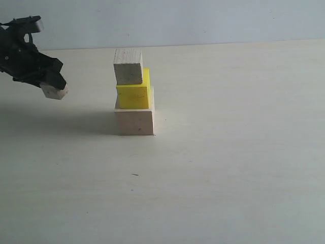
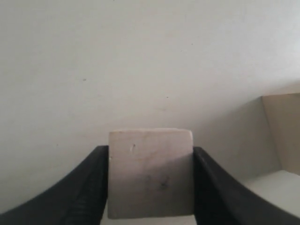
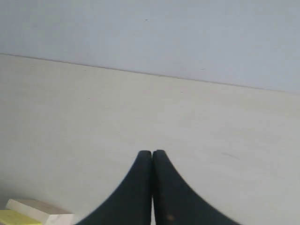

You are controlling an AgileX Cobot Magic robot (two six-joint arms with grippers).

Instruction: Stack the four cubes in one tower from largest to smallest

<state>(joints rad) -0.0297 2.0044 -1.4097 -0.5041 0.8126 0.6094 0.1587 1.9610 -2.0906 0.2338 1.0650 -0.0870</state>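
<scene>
- Plainly, a pale table (image 1: 228,168) meets a blue-grey wall (image 1: 203,20).
- Tower (image 1: 133,99) (three cubes high) stands mid-table, yellow between pale wood.
- Left gripper (image 2: 150,197) clamps the smallest cube (image 1: 54,92), aloft left of it.
- Right gripper (image 3: 152,187): jaws pressed together, empty.

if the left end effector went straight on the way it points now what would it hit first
Probably the bare table, with the held small cube landing first. The tower sits off to one side of that line, though depth is unclear.
</scene>
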